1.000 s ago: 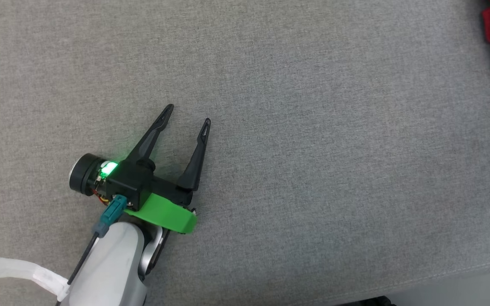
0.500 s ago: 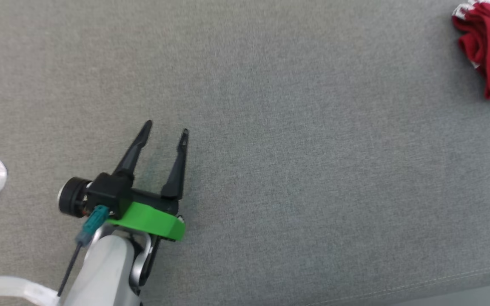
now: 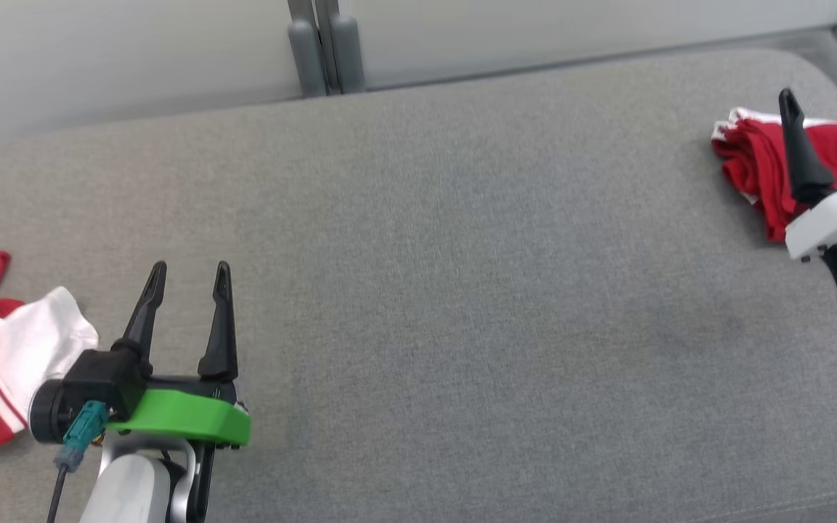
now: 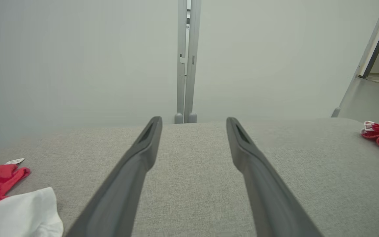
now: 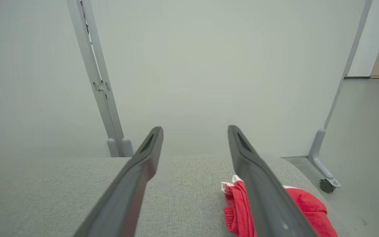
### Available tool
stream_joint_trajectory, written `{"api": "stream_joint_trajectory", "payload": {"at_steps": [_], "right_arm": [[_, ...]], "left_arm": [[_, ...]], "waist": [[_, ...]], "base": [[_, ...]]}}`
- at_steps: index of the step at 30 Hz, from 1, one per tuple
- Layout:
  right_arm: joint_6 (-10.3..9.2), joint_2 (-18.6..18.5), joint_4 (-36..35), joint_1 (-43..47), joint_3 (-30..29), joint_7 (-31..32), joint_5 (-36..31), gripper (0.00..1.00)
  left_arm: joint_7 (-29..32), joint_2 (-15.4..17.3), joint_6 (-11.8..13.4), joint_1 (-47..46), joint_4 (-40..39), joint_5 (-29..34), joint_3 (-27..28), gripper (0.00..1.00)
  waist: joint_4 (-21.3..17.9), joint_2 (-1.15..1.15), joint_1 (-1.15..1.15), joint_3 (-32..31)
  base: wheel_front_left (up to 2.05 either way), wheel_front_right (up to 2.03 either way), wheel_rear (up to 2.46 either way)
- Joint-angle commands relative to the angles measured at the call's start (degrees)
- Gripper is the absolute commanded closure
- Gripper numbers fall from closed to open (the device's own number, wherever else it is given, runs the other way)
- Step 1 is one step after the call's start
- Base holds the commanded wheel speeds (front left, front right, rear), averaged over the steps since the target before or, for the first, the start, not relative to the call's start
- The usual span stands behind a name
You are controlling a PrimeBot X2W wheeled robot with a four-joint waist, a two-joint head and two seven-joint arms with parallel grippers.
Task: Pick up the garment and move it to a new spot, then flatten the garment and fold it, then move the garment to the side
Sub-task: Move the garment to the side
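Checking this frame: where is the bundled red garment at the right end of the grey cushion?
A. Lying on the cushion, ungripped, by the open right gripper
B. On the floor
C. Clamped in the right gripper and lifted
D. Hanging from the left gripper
A: the red garment lies bundled on the grey cushion, and the right gripper by it has its jaws apart with nothing between them.
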Motion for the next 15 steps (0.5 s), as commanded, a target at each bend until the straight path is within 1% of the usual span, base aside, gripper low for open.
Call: {"api": "stream_joint_trajectory", "payload": {"at_steps": [1, 3, 5, 8, 10, 15], "right_arm": [[-0.10, 0.4, -1.3, 2.5, -0.8, -0.1, 0.7, 0.00], [-0.08, 1.6, -4.1, 5.8, -2.0, -0.1, 2.0, 0.00], [-0.09, 1.9, -6.5, 8.8, -3.5, -0.1, 1.4, 0.00], [-0.06, 4.1, -10.3, 13.9, -4.4, -0.1, 1.0, 0.00], [-0.07, 4.9, -12.4, 16.6, -5.2, -0.1, 0.4, 0.00], [-0.06, 7.5, -15.6, 22.8, -7.0, -0.1, -2.1, 0.00]], "left_arm": [[0.2, 0.4, 0.5, 1.4, 0.3, -0.5, 0.3, 0.00], [0.4, 0.3, 0.9, 2.4, 0.6, -1.3, 1.0, 0.00], [0.3, 0.1, 1.2, 3.2, 1.1, -2.1, 1.5, 0.00], [0.2, 0.2, 1.2, 4.4, 2.7, -2.4, 1.9, 0.00], [0.1, 0.3, 1.6, 4.8, 3.5, -2.3, 2.3, 0.00], [-0.3, -0.3, 1.6, 5.4, 4.8, -1.4, 2.3, 0.00]], "waist": [[1.7, 0.00, 0.00, -5.7], [2.0, 0.00, 0.00, -6.4], [2.3, 0.00, 0.00, -6.9], [2.6, 0.00, 0.00, -7.5], [2.7, 0.00, 0.00, -7.6], [3.4, 0.00, 0.00, -7.5]], "base": [[0.00, 0.00, 0.00], [0.00, 0.00, 0.00], [0.00, 0.00, 0.00], [0.00, 0.00, 0.00], [0.00, 0.00, 0.00], [0.00, 0.00, 0.00]]}}
